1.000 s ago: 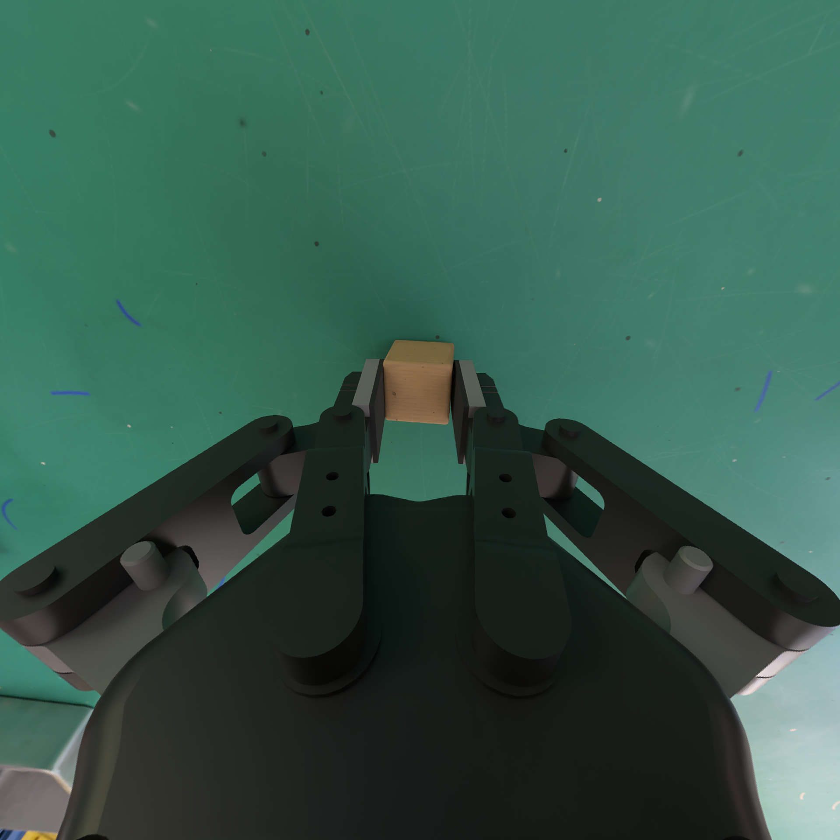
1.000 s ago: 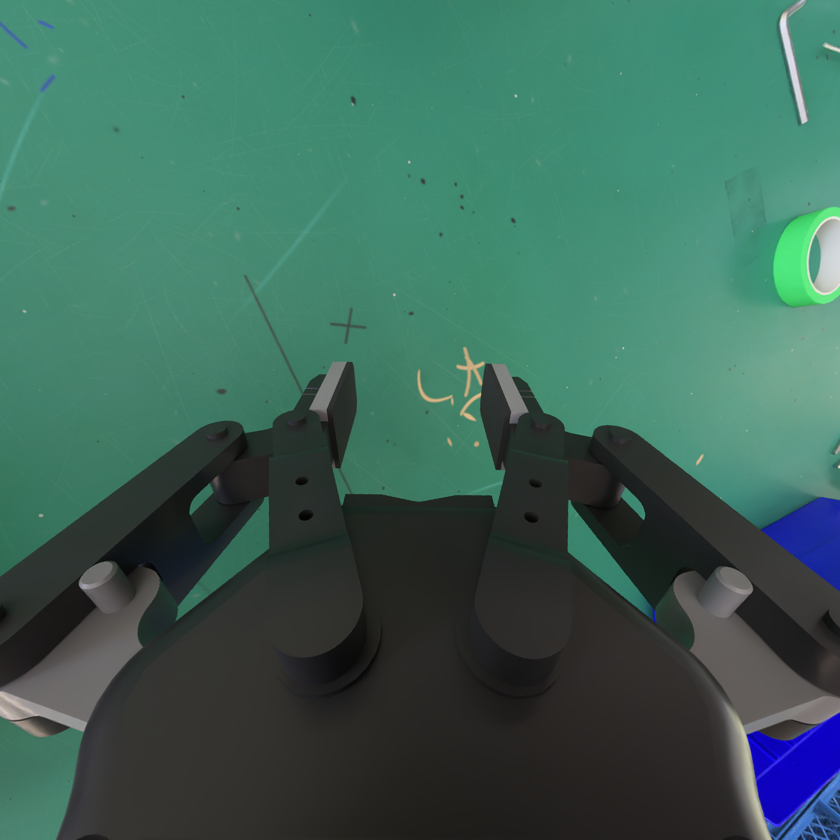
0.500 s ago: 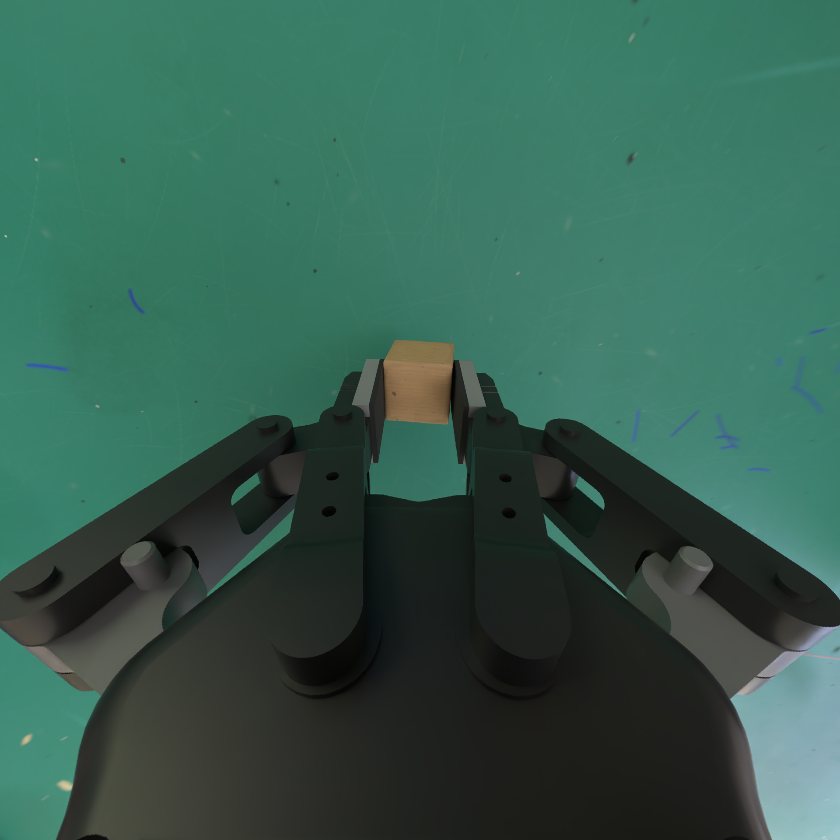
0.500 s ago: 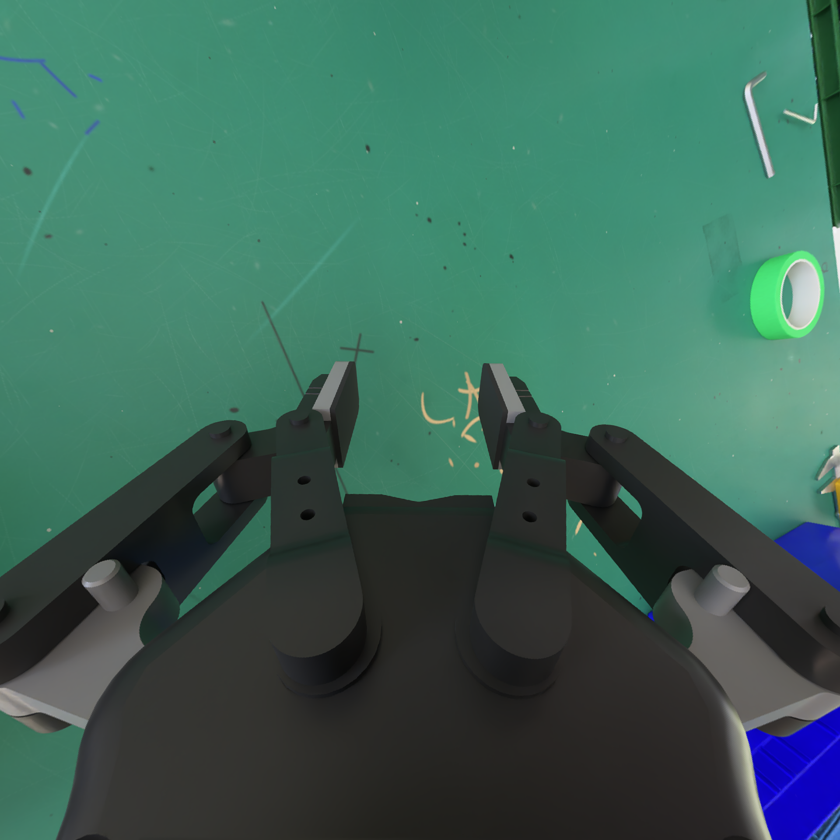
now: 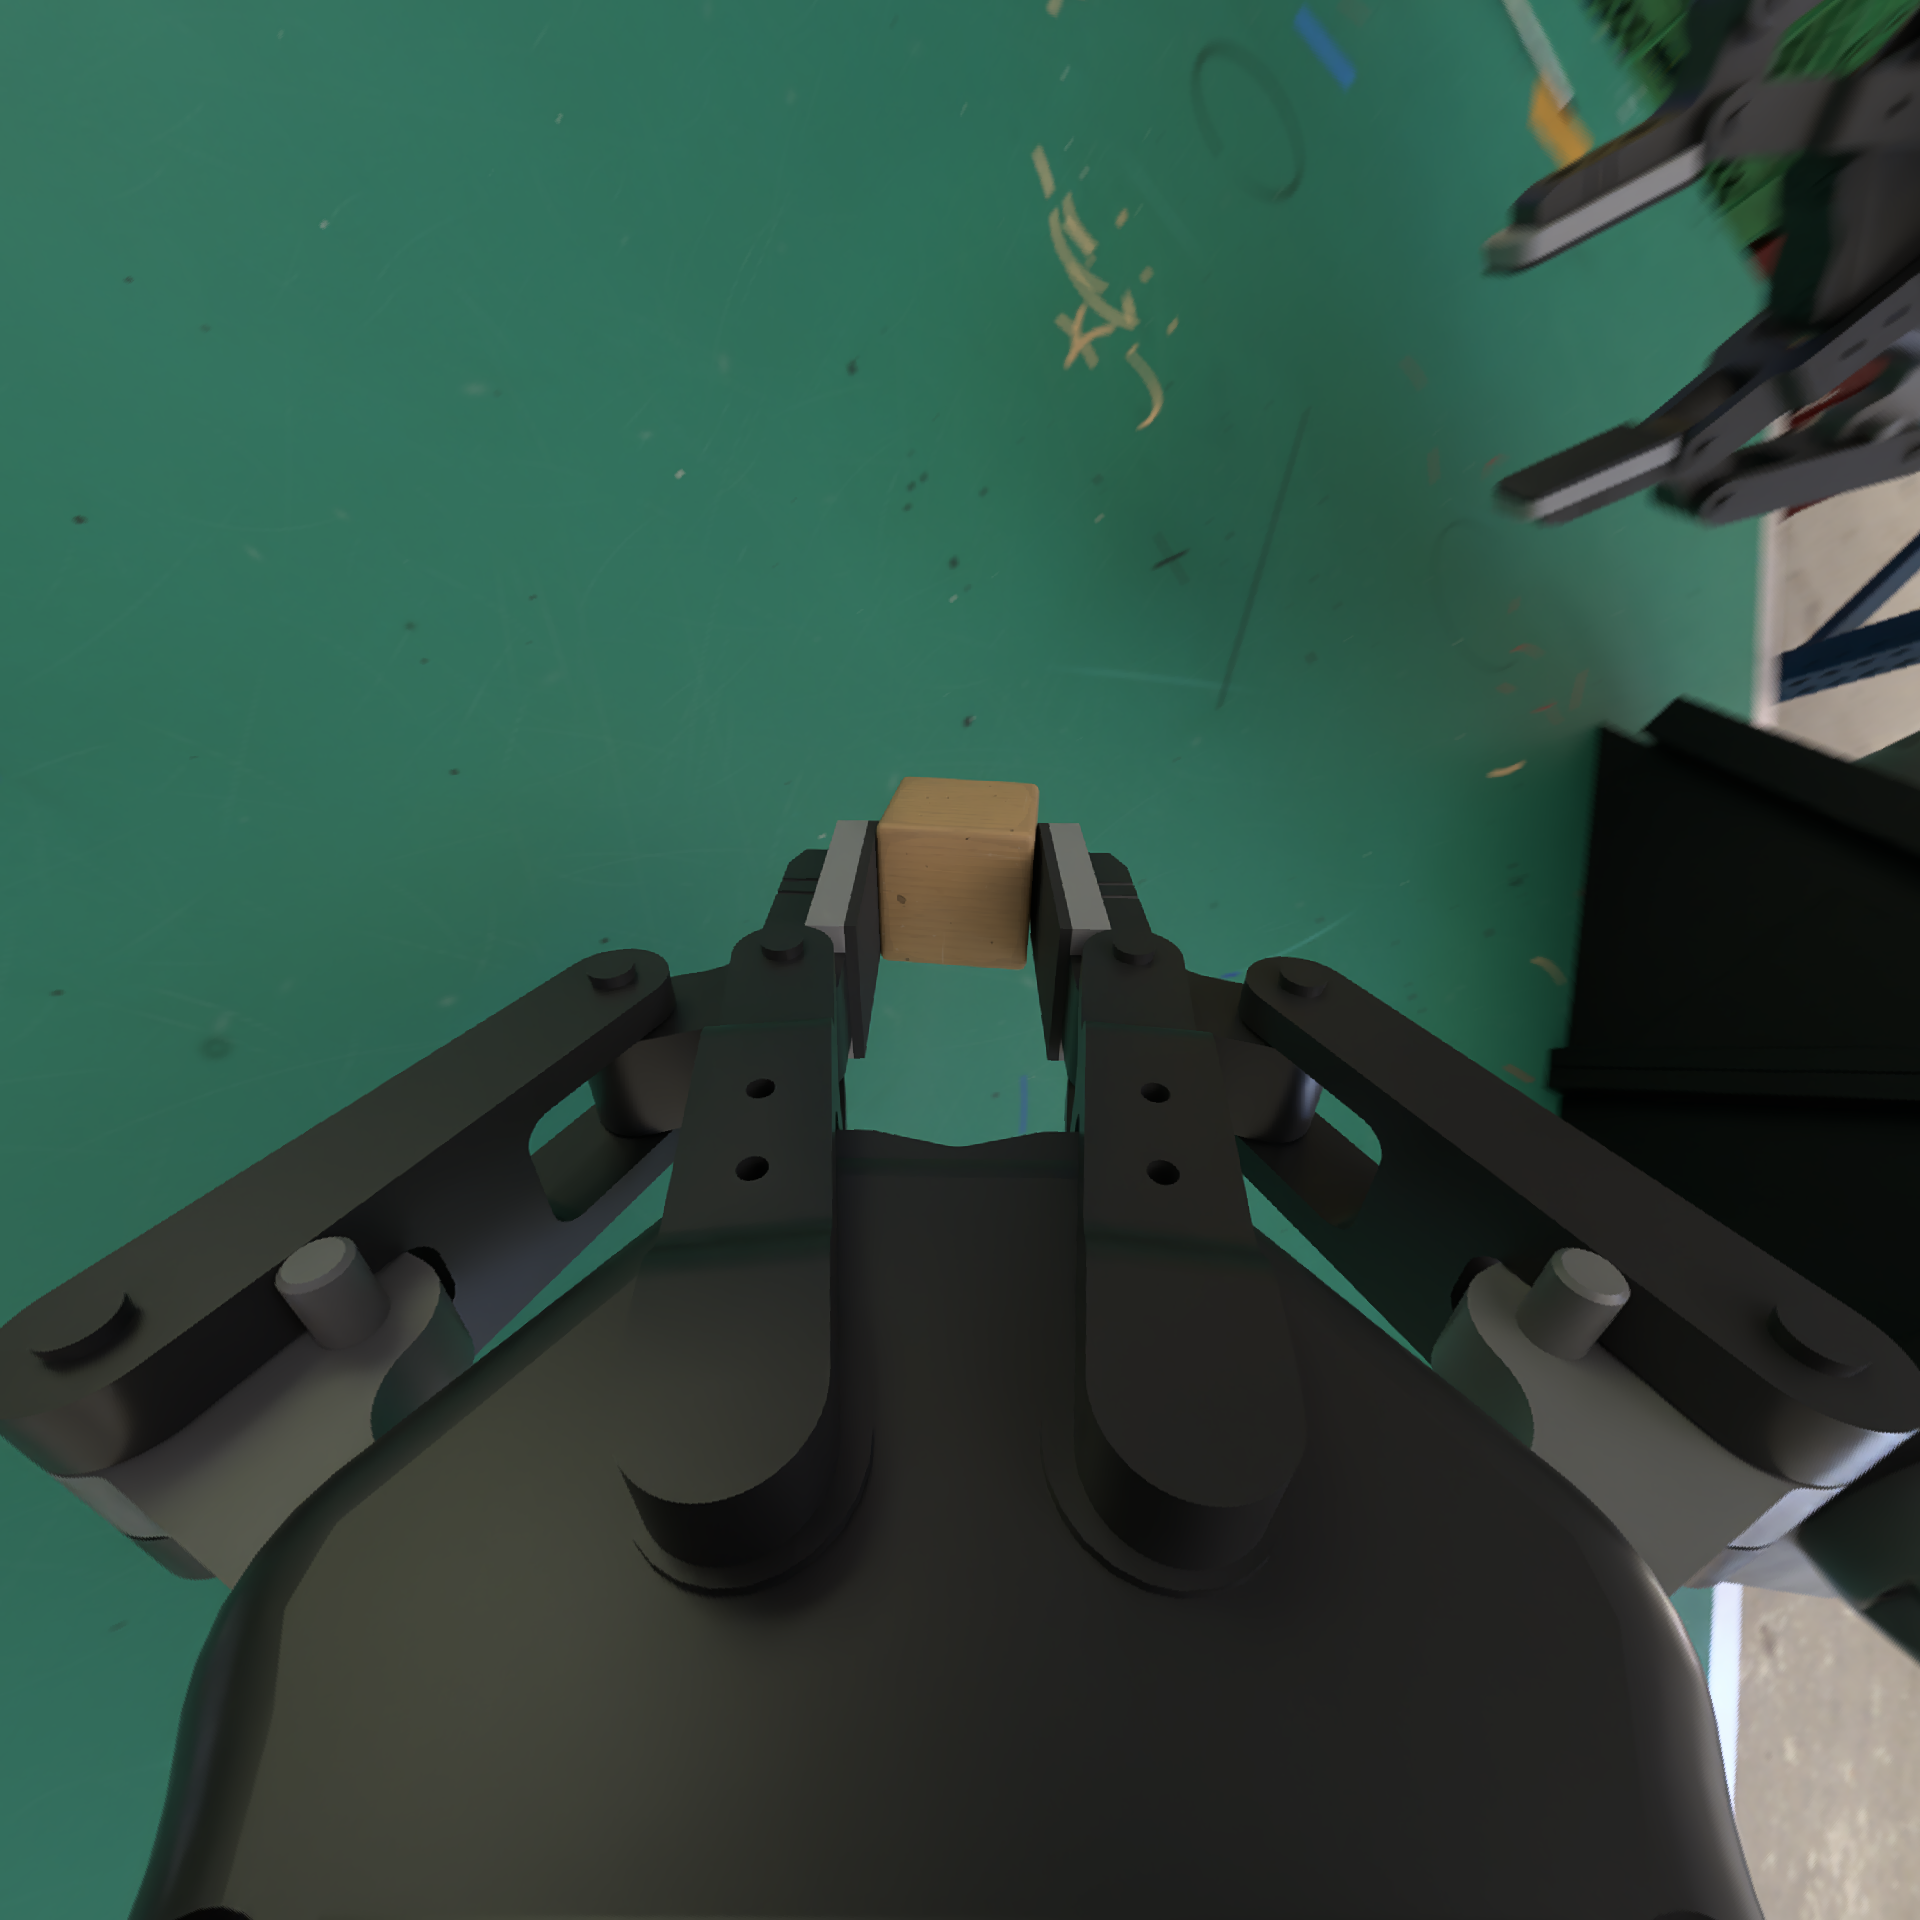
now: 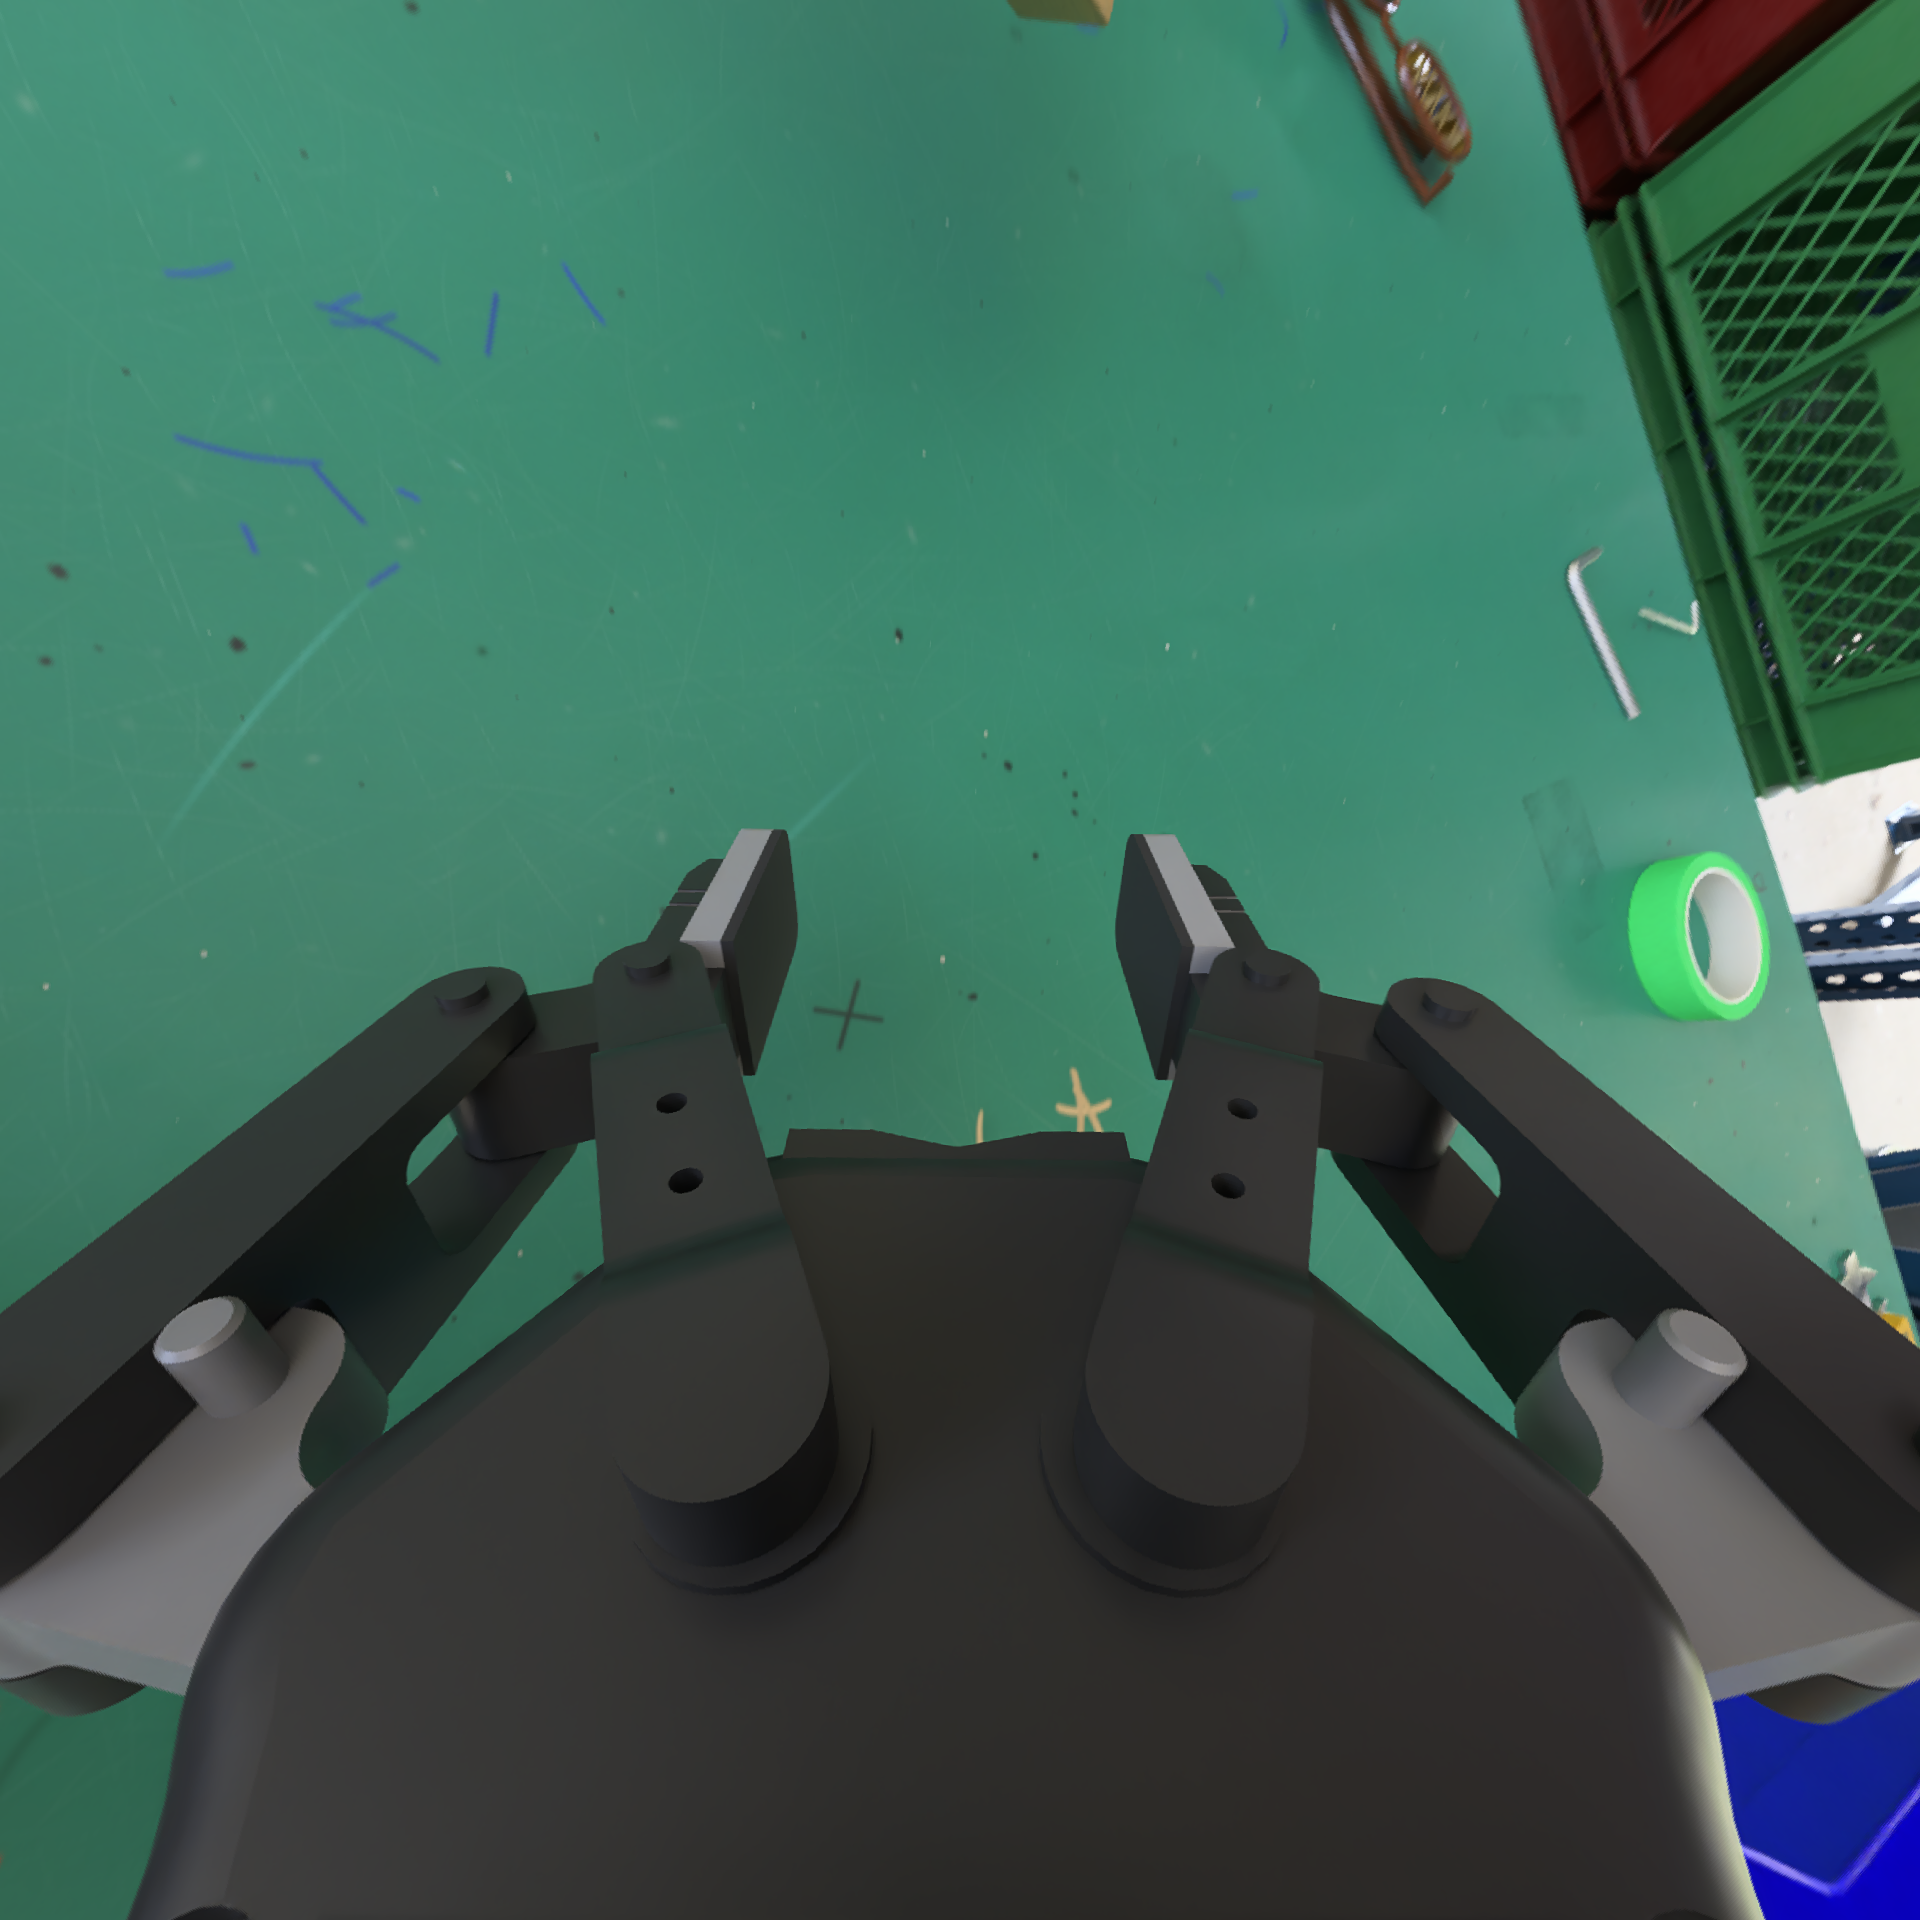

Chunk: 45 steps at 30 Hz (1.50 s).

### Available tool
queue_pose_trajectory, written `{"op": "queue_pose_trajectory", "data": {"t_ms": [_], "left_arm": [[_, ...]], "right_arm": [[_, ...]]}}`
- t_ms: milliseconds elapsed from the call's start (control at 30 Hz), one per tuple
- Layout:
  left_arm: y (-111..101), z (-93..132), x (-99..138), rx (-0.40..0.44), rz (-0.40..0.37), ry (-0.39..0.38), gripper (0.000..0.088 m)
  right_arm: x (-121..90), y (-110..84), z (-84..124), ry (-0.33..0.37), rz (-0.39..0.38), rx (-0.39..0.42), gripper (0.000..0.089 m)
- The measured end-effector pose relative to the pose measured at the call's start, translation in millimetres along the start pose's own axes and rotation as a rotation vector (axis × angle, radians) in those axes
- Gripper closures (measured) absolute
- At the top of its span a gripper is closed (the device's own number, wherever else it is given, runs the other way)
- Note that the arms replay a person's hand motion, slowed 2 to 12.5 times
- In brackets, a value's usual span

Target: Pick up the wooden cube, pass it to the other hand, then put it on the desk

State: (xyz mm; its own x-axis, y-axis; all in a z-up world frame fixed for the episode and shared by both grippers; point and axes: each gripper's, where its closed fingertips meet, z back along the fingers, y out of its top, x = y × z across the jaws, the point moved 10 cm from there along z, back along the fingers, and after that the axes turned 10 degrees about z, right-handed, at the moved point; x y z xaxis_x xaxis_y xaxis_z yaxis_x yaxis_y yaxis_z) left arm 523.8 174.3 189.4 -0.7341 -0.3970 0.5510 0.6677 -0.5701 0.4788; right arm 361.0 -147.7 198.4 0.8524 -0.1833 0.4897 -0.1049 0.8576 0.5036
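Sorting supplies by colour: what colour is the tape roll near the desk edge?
Bright green, with a pale inner core; the tape roll shows best in the right wrist view.

From my left wrist view, the right gripper [image 5: 1496,369] sits at the top right, smeared with blur and cut off by the frame edge, so I cannot make out its body. A dark block [image 5: 1745,997] at the right edge is only partly in frame; I cannot tell what it is. The pads cover two sides of the wooden cube [image 5: 956,883]. In my right wrist view, a tan object [image 6: 1060,8] is clipped by the top edge. The green crate [image 6: 1808,436], red crate [image 6: 1662,83] and blue bin [image 6: 1829,1808] all run out of frame. A small pale thing [image 6: 1865,1280] at the right edge is too tiny to identify.
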Motion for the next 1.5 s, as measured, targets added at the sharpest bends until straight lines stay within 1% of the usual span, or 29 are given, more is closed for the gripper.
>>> {"op": "queue_pose_trajectory", "data": {"t_ms": [167,300,467,567,767,933,1133,1300,1500], "left_arm": [[-6,11,15,0.107,0.07,-0.135,0.062],[-10,17,27,0.193,0.136,-0.274,0.0619],[-17,21,42,0.272,0.207,-0.447,0.062],[-22,20,51,0.301,0.237,-0.52,0.062],[-29,16,67,0.345,0.273,-0.634,0.062],[-35,9,79,0.358,0.29,-0.714,0.062],[-40,2,93,0.36,0.283,-0.784,0.062],[-43,-4,103,0.344,0.265,-0.807,0.062],[-45,-11,113,0.328,0.248,-0.816,0.062]], "right_arm": [[-2,14.4,-6,-0.036,0.016,0.094,0.0269],[-4,28.4,-9,-0.067,0.025,0.192,0.0236],[-5,46.8,-11,-0.124,0.04,0.311,0.0231],[-5,58.2,-12,-0.158,0.05,0.375,0.0235],[-6,80.3,-11,-0.224,0.066,0.49,0.0242],[-6,95.8,-10,-0.247,0.072,0.553,0.0244],[-6,110.1,-11,-0.233,0.084,0.581,0.0246],[-6,118.3,-12,-0.222,0.099,0.589,0.0259],[-8,125.7,-11,-0.208,0.116,0.607,0.0332]]}}
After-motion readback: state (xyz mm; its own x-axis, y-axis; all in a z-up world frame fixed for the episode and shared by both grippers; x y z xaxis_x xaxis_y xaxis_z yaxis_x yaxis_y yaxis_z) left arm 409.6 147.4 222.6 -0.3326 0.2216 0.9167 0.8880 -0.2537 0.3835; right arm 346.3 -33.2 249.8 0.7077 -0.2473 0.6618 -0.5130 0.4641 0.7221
